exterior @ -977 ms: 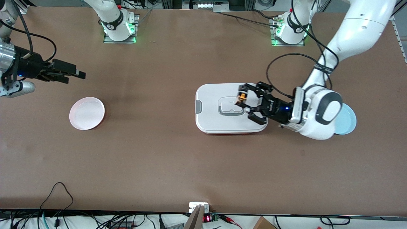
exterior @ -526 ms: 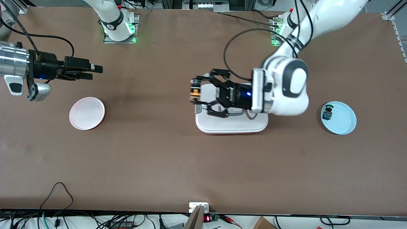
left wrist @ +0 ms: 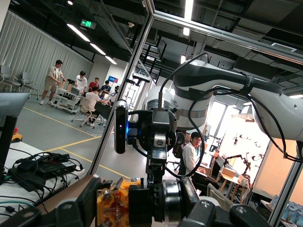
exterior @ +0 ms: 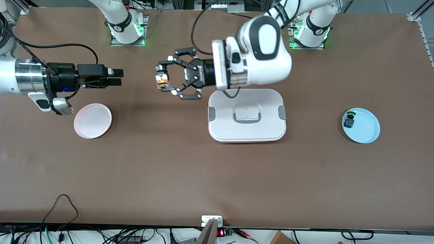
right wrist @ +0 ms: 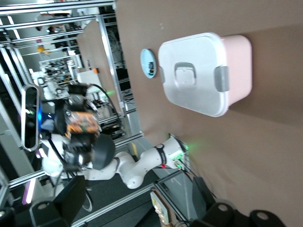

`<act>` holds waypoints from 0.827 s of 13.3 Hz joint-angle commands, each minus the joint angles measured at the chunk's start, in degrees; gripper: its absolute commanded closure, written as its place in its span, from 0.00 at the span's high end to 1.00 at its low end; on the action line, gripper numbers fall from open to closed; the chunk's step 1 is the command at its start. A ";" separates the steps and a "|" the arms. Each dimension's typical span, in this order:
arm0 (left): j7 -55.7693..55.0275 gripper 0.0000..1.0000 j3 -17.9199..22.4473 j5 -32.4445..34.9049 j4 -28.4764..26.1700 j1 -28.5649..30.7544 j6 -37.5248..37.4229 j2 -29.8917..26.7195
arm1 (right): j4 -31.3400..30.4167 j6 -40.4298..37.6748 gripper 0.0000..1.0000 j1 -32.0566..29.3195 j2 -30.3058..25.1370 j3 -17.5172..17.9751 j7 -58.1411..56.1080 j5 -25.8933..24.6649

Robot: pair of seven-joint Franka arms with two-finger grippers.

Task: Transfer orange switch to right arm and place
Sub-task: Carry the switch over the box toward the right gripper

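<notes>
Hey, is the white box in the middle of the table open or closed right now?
Closed. The white box has its lid sitting flat on top, with both grey side clips against its ends.

The table (exterior: 169, 169) has a matt brown top, faintly scuffed. The lidded box (exterior: 247, 115) looks like smooth white plastic with grey clips. Both plates, pink (exterior: 92, 120) and pale blue (exterior: 364, 125), have a soft sheen. The right arm (exterior: 20, 77) wears a brushed metal wrist; the left arm (exterior: 268, 51) has glossy white shells
</notes>
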 commanded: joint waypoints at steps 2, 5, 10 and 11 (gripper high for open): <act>-0.95 0.00 1.18 -0.97 6.79 -5.45 7.22 2.85 | -2.17 0.53 1.00 1.37 -0.65 -0.16 6.07 7.58; -0.95 0.00 1.27 -0.70 6.97 -6.51 8.38 2.94 | -3.23 0.27 1.00 2.17 0.13 -0.07 7.24 10.85; -0.95 0.00 1.27 -0.70 7.06 -6.51 8.38 2.85 | -5.96 -0.26 1.00 4.27 0.66 -0.07 13.20 17.18; -0.95 0.00 1.27 -0.70 7.15 -6.51 8.38 2.94 | -5.96 -0.26 1.00 4.45 0.75 -0.07 14.52 17.71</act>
